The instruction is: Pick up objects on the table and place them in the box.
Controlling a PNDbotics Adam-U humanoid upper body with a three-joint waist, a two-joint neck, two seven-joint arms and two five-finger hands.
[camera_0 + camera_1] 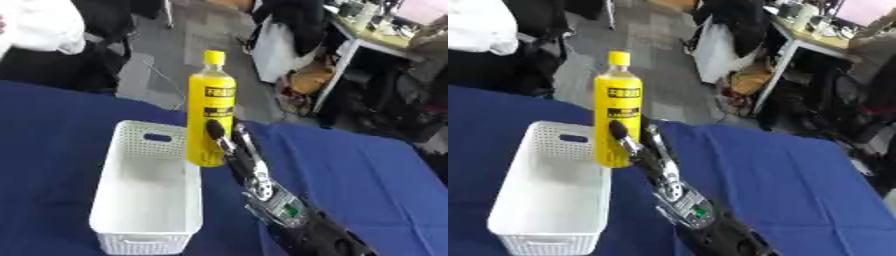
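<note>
Bottle: yellow bottle (211,111) upright, long axis vertical, at the white box's (147,200) right rim.
Fingers: right hand (248,162) at the bottle's 5 o'clock, fingers (218,133) nearly straight, touching the bottle's lower part.
Left hand: unseen.

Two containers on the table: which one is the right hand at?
The yellow bottle, upright and capped, with the right hand against its lower part. The white box beside it is low and open-topped, and lies to the hand's left.
</note>
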